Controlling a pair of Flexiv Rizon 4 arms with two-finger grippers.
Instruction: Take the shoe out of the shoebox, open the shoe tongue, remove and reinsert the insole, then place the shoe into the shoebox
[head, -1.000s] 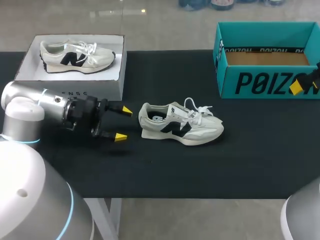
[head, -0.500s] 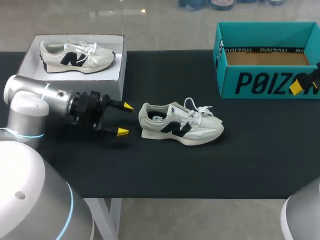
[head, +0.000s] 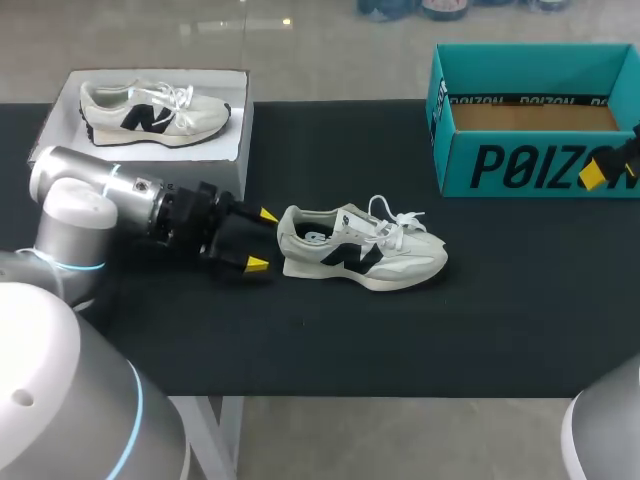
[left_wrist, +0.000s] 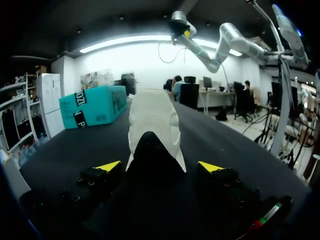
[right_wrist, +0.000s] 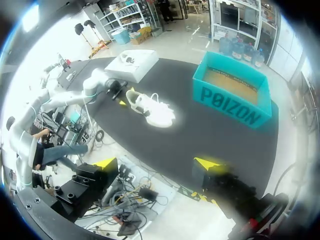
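One cream-and-black lace-up sneaker: upright on its sole on the black counter, outside both boxes, heel towards the left hand.

Left hand: fingers spread wide, gripping nothing. The heel sits just ahead, between the yellow tips, with no contact visible on either side.

Step in hand, as judged: securing the heel so the tongue can be opened. Close squarely and low on the heel cup, leaving the collar free for the insole.

Right hand: open, empty, well apart from the sneaker, near the teal cardboard shoebox.

One white open shoebox with a second matching sneaker: close beside the left arm, a possible snag.
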